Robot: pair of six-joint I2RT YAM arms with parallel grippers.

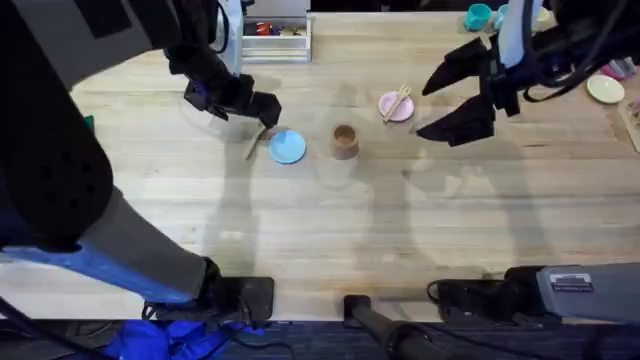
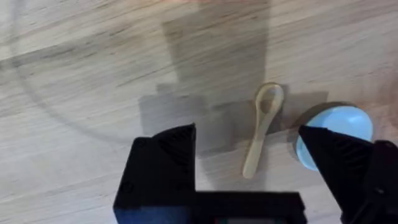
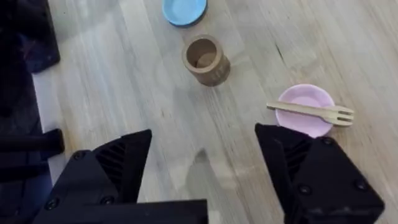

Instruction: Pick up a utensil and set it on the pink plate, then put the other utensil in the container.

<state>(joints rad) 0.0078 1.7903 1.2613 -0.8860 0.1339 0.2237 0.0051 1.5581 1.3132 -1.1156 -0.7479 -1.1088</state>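
Wooden fork [image 3: 311,111] lies across the pink plate [image 3: 297,126]. We see the wooden spoon [image 2: 263,127] flat on the bench [image 1: 300,230] beside the blue plate [image 2: 339,124], under our wide-open, empty left hand [image 2: 249,146]. Looks light, stiff; pinch mid-handle. Right hand [image 3: 202,146] open, empty.

Robot lab bench, wooden table [image 1: 330,225], two arm bases, cables

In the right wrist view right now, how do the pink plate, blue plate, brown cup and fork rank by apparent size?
Largest to smallest:
1. fork, longest
2. pink plate
3. brown cup and blue plate: unsure, since the blue plate is cut off and farther away
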